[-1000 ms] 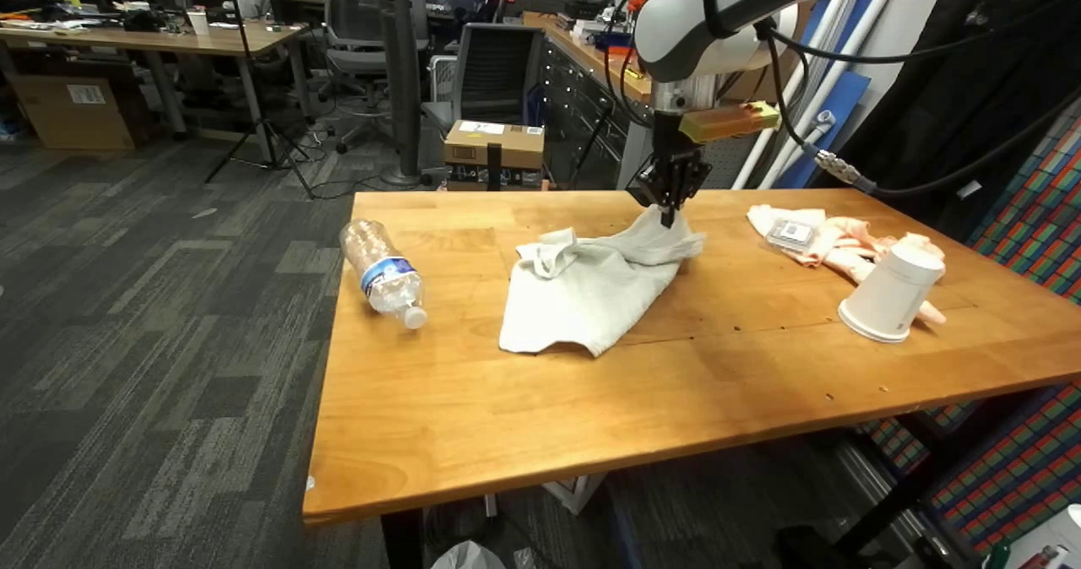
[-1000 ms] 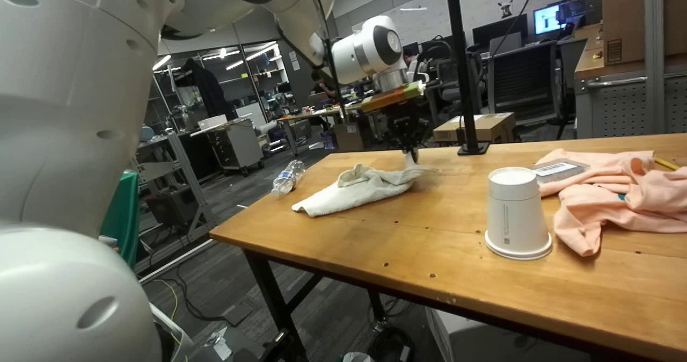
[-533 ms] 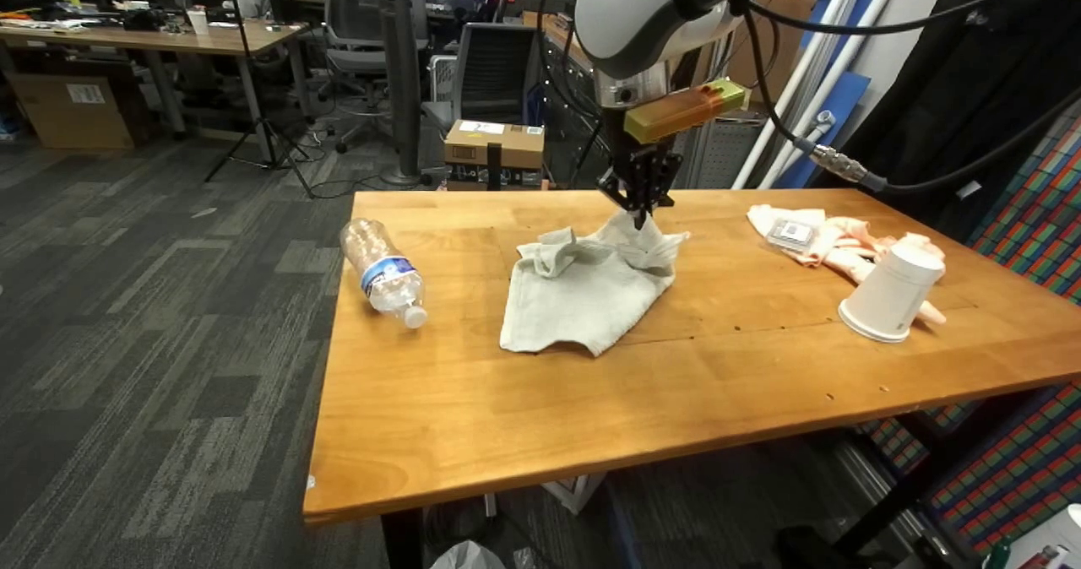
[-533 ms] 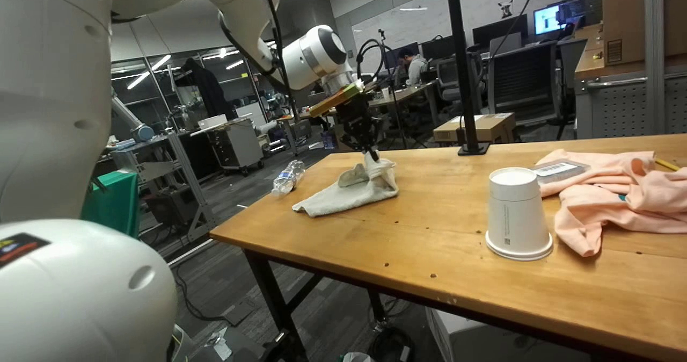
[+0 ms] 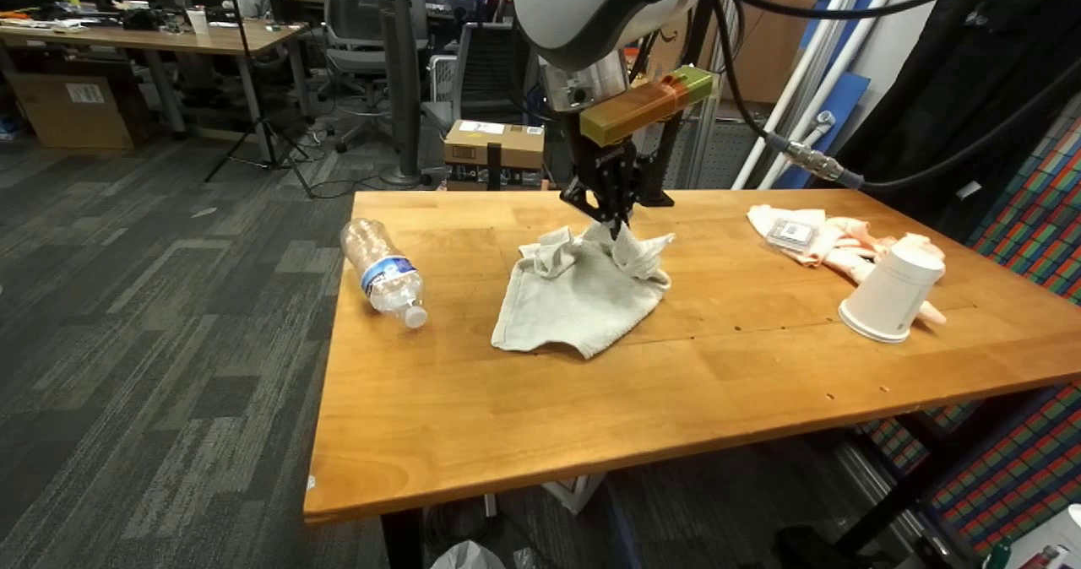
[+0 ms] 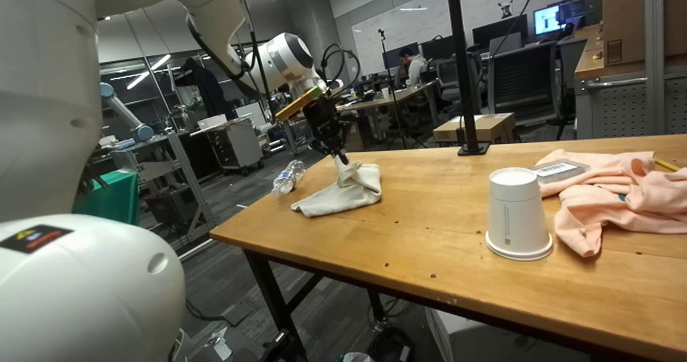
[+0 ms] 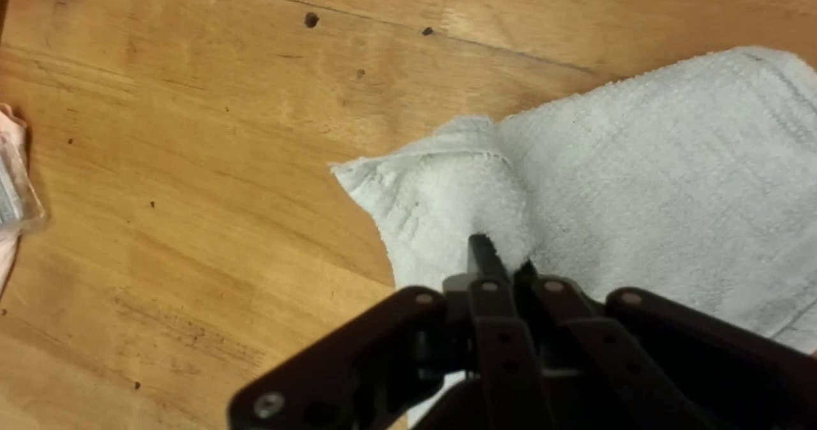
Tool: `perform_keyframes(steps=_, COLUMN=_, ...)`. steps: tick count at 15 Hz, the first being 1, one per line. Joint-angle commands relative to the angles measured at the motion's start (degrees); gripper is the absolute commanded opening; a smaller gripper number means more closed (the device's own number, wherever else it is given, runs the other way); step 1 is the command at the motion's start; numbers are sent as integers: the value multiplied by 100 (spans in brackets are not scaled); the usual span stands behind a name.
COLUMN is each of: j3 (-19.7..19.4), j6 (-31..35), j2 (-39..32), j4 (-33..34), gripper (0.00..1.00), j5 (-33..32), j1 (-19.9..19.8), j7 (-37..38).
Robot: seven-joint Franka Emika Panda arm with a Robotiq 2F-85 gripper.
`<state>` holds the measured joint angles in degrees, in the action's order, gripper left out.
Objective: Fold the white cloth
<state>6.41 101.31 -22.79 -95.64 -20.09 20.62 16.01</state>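
The white cloth (image 5: 583,307) lies on the wooden table, its near part flat and its far part bunched up. It also shows in an exterior view (image 6: 335,196) and in the wrist view (image 7: 657,187). My gripper (image 5: 619,226) is shut on a raised fold of the cloth at its far side, some way above the table. The gripper tilts in an exterior view (image 6: 342,159), with cloth pinched below its tips. In the wrist view the gripper (image 7: 503,258) has cloth between its nearly closed fingertips. A loose corner sticks out beside the fold. The gripped edge itself is partly hidden.
A clear plastic bottle (image 5: 384,273) lies left of the cloth on the table (image 5: 473,417). An upturned white cup (image 6: 516,214), a peach cloth (image 6: 617,201) and a small clear box (image 5: 792,233) are on the right. A black pole (image 6: 464,72) stands at the back edge.
My gripper has moved toward the bottle side, tilting and carrying the gripped part of the cloth over. The cloth's right side has drawn in and doubled over. Bottle and cup stay put.
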Motion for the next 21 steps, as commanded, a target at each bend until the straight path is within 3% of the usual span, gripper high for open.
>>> perform_keyframes(steps=1, j3=147, j6=-323, j2=300, j4=-53, gripper=5, j5=-176, j1=145, j7=183)
perform_keyframes(steps=12, j3=517, j6=-718, j2=326, j4=3, gripper=5, j5=119, j1=236, j7=336)
perform_keyframes(steps=16, j3=606, j6=-969, j2=41, j4=156, gripper=6, j5=327, j1=299, j7=445)
perform_keyframes(steps=21, j3=563, j6=-663, j2=-684, j4=679, gripper=6, j5=690, j1=376, j7=714)
